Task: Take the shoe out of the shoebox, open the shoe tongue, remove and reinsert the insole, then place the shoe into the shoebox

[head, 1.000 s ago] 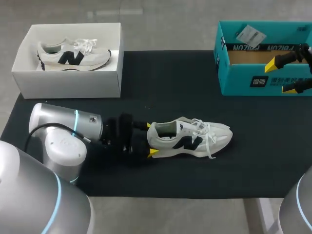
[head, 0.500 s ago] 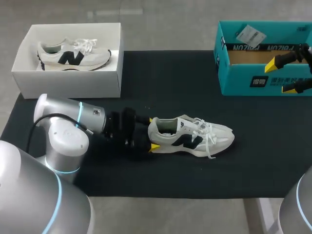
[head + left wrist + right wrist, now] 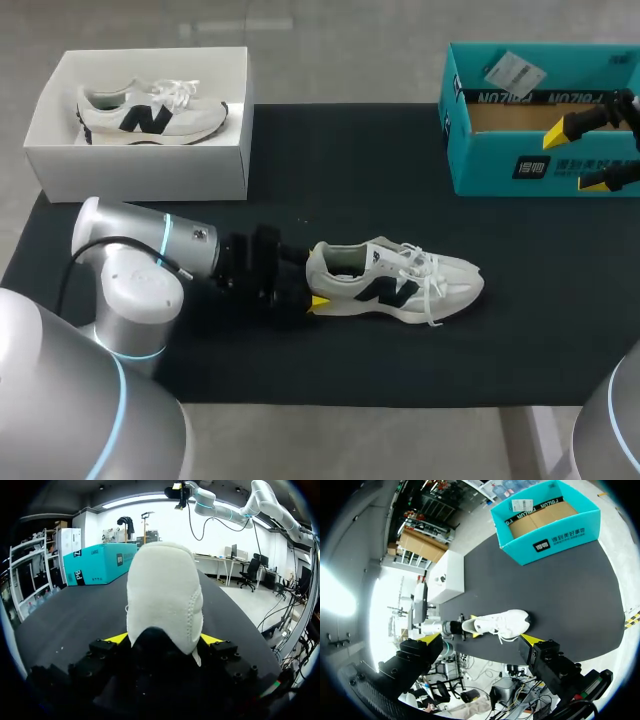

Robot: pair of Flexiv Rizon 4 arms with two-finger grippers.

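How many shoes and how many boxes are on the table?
Shoes: 2 (loose shoe, boxed shoe)
Boxes: 2 (white box, teal box)
Total: 4

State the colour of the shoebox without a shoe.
Teal; the shoebox shows best in the right wrist view.
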